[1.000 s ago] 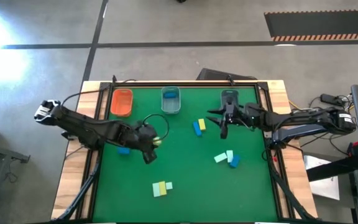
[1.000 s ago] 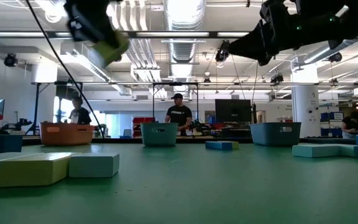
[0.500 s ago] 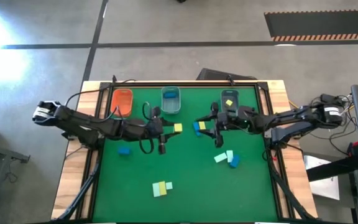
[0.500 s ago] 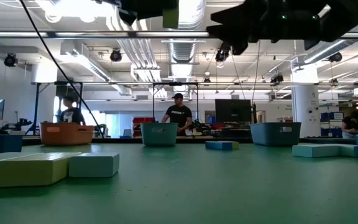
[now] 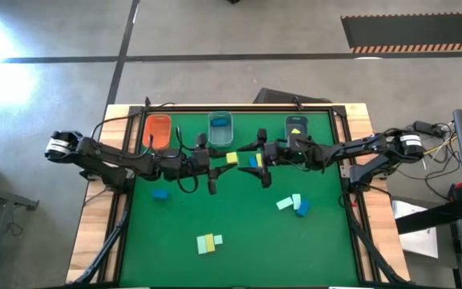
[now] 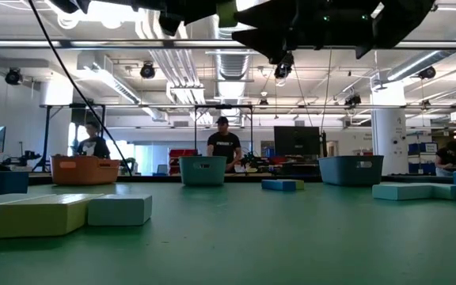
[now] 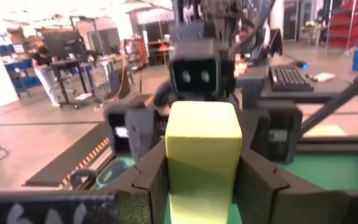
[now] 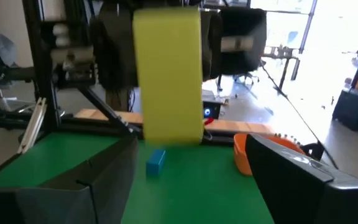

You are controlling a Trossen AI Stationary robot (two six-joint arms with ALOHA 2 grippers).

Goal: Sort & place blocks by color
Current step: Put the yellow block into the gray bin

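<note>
Your left gripper (image 5: 221, 160) clamps the yellow rectangular block (image 7: 202, 158) in the air near the surface's far edge, facing the right gripper (image 5: 251, 158), whose fingers are spread wide. It looks like a handover: centre the right fingers around the block before releasing.

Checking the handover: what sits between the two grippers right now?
In the high view, only the yellow block lies there, held out by the left gripper toward the open right gripper, above the table.
</note>
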